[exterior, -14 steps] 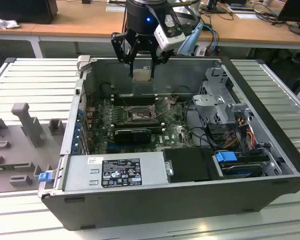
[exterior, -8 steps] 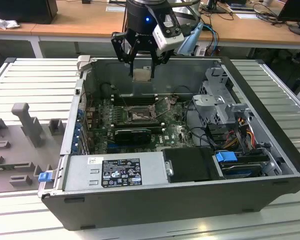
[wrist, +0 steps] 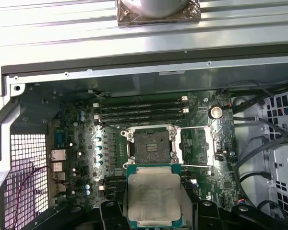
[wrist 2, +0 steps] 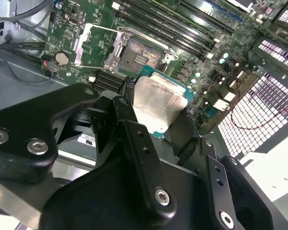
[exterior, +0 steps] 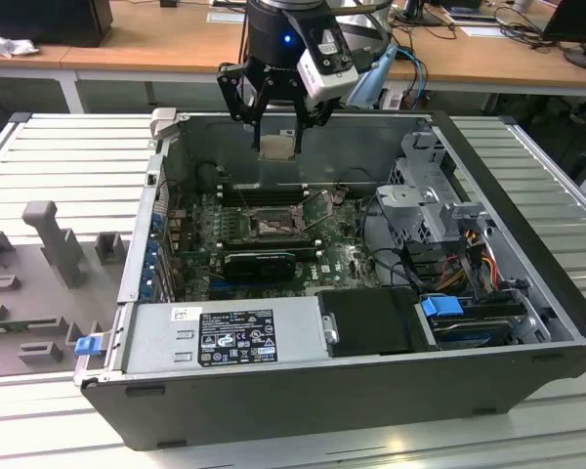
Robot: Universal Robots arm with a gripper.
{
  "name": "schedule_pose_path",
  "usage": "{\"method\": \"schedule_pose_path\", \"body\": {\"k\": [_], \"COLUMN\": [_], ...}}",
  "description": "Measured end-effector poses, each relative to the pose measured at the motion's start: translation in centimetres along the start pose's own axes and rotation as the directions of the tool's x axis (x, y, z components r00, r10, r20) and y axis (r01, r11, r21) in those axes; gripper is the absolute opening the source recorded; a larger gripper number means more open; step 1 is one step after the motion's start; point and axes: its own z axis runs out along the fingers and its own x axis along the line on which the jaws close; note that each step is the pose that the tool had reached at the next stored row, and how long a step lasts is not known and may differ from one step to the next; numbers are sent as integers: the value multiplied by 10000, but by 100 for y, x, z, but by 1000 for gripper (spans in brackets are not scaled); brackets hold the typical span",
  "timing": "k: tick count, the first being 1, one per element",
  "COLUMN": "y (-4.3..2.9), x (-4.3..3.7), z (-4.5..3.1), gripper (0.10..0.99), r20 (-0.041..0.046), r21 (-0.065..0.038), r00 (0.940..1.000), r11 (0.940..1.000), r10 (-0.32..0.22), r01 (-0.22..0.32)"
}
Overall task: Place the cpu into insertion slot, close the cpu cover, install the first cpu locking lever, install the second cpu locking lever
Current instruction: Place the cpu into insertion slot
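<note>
My gripper (exterior: 277, 143) hangs above the open computer case and is shut on the cpu (exterior: 277, 147), a flat silvery-beige chip pinched by its edges. In both wrist views the cpu (wrist 2: 158, 103) (wrist: 153, 196) sits between the black fingers (wrist 2: 129, 103), well above the motherboard. The insertion slot (wrist: 151, 146) (wrist 2: 139, 55) (exterior: 271, 226) lies bare below it, a dark frame with a glinting centre. The cpu cover (wrist: 198, 143) (wrist 2: 93, 45) is swung open beside the slot. Thin metal levers (wrist: 197, 166) stand loose along the cover.
Long black memory slots (wrist: 141, 110) run beside the slot. A grey power supply (exterior: 225, 337) fills the case front, and a drive cage with cables (exterior: 435, 210) stands at the exterior view's right. Grey fixtures (exterior: 54, 244) sit on the slatted table at the left.
</note>
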Motion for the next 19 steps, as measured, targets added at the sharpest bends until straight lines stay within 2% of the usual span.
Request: {"method": "schedule_pose_path", "body": {"k": [19], "y": [0], "x": [0], "z": [4], "gripper": [533], "r20": [19], "r21": [-5], "r00": [9998], "r11": [9998], "r10": [221], "r01": [-221]}}
